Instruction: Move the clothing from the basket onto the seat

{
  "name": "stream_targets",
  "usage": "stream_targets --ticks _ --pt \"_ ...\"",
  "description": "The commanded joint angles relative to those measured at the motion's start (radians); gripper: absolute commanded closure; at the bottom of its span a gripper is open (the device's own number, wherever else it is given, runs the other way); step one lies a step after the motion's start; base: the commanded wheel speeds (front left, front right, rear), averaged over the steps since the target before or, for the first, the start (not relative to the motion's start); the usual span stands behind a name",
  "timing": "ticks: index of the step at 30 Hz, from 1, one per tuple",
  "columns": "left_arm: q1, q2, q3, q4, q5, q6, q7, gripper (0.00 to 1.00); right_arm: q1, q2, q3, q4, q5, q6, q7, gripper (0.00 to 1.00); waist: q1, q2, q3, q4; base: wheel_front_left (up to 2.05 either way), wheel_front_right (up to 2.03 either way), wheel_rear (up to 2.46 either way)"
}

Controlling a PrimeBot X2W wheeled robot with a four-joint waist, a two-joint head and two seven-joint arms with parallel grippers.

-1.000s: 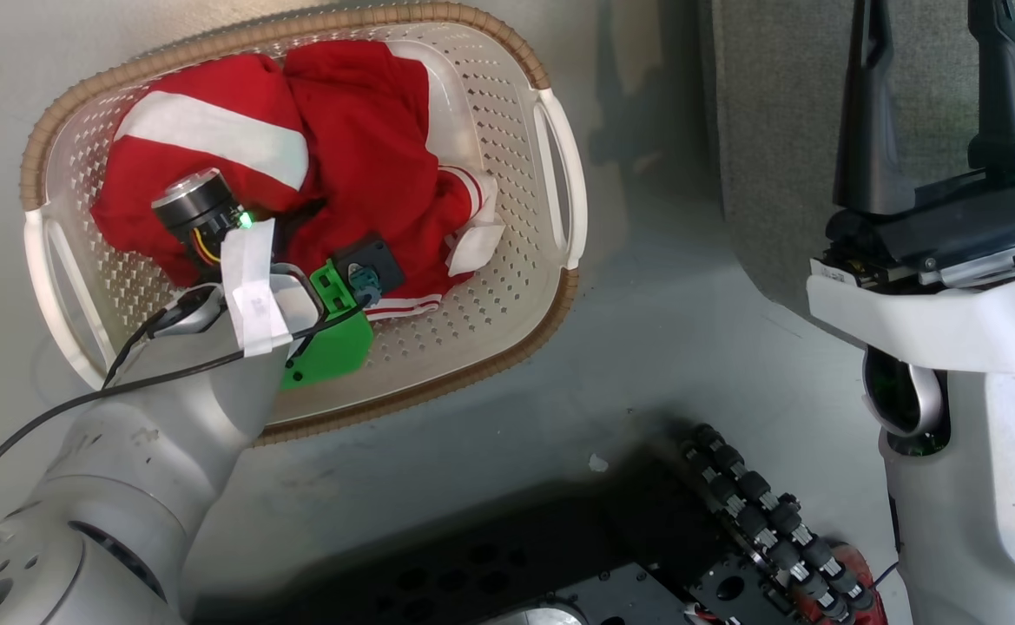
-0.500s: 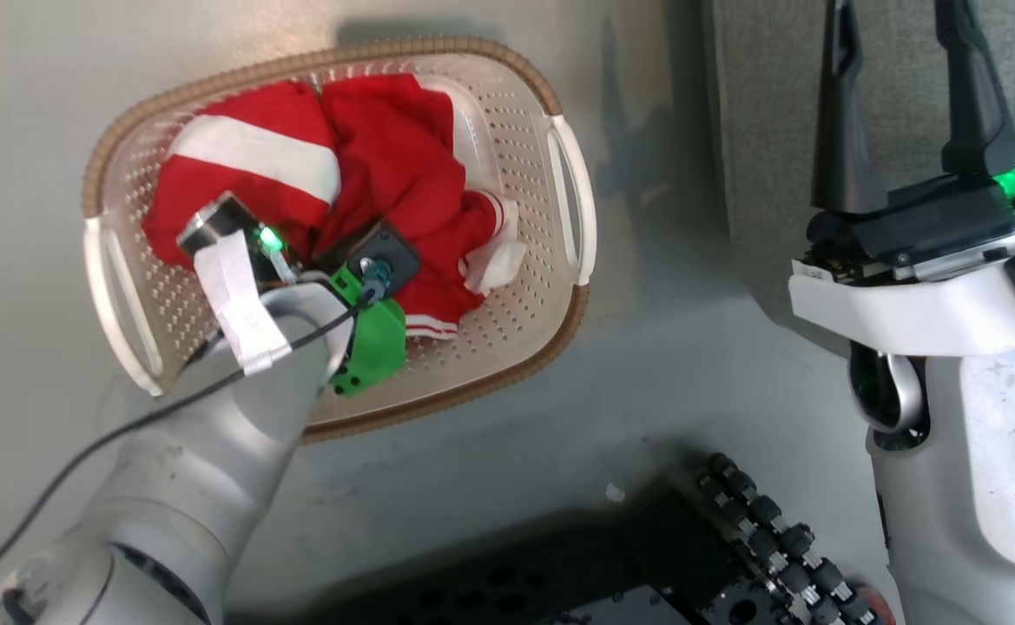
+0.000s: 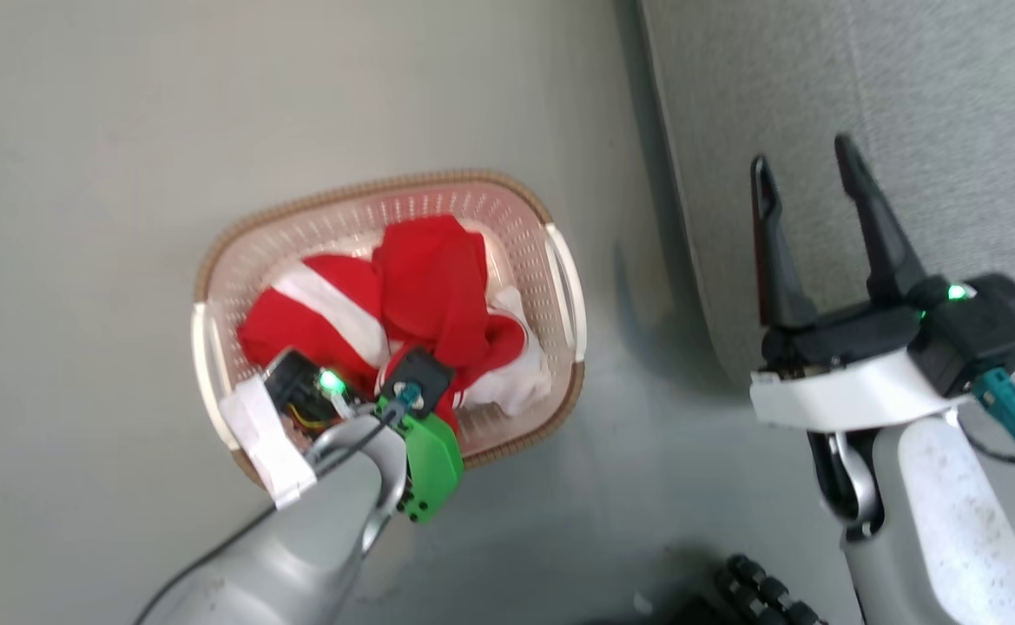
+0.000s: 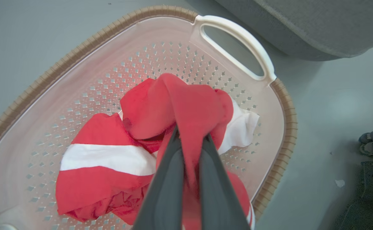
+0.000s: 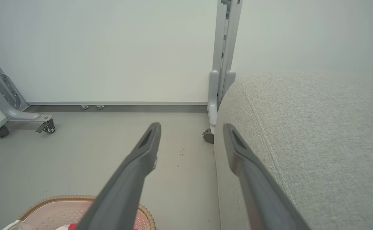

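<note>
Progress check. Nothing is on the seat as far as I can see: the grey cushion surface in the head and right wrist views carries no cloth. Both garments are in the basket, which stands on the floor just left of the seat.

Left claw: clenched on a fold of the red top with the white collar. The fold is drawn up into a peak between the two fingers. The rest of the top trails down to the basket bottom, white collar spilling to the right. I read this as the very start of the lift, and the top is not clear of the rim.

The red piece with the broad white band lies low in the basket, left of the pinched top and touching it. Nothing grips it.

Right claw: released, fingers spread, nothing between them. It hovers over the seat's left edge, well apart from the basket.

Tally: none of two delivered, the first in hand. Left to do: raise the top out, carry it right onto the cushion, let go, then return for the banded piece. Since the two touch, the banded piece may drag along.
</note>
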Motion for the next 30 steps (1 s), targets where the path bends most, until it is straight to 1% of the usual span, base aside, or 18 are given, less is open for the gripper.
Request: stream_targets --ticks 1,4,7,12,16,19,25,30 --pt "0.046 -0.001 0.014 -0.024 -0.012 0.008 -0.004 1.0 0.037 -0.003 -0.005 0.011 -0.008 0.0 -0.003 0.0 0.0001 0.0 -0.228 0.041 0.0 0.0 0.0" --pt "0.117 -0.001 0.052 -0.094 -0.034 0.022 -0.004 1.0 0.09 -0.003 -0.011 0.029 -0.007 0.0 -0.003 0.0 0.0001 0.0 -0.327 0.053 0.0 0.0 0.0" --pt "0.178 -0.001 0.095 -0.161 -0.044 0.031 -0.004 1.0 0.133 -0.002 -0.011 0.045 0.01 0.0 -0.003 0.0 0.0001 0.0 -0.404 0.06 0.0 0.0 0.0" --pt "0.277 0.013 0.166 -0.285 -0.033 0.046 -0.004 1.0 0.206 -0.003 0.013 0.071 0.009 0.0 -0.003 0.0 0.0001 0.0 -0.533 0.07 0.0 0.0 0.0" --pt "0.343 0.019 0.219 -0.38 -0.021 0.052 -0.004 1.0 0.263 -0.003 0.031 0.09 -0.002 0.0 -0.003 0.0 0.0001 0.0 -0.613 0.071 0.0 0.0 0.0" --pt "0.38 0.017 0.262 -0.46 -0.02 0.046 -0.004 1.0 0.295 -0.003 0.031 0.096 -0.009 0.0 -0.003 0.0 0.0001 0.0 -0.648 0.075 0.0 0.0 0.0" --pt "0.404 0.025 0.318 -0.603 0.021 0.036 -0.004 1.0 0.329 -0.003 0.036 0.099 -0.007 0.0 -0.003 0.0 0.0001 0.0 -0.681 0.075 0.0 0.0 0.0" --pt "0.417 0.018 0.342 -0.675 0.022 0.015 -0.003 1.0 0.352 -0.003 0.051 0.101 -0.009 0.0 -0.003 0.0 0.0001 0.0 -0.71 0.075 0.0 0.0 0.0"
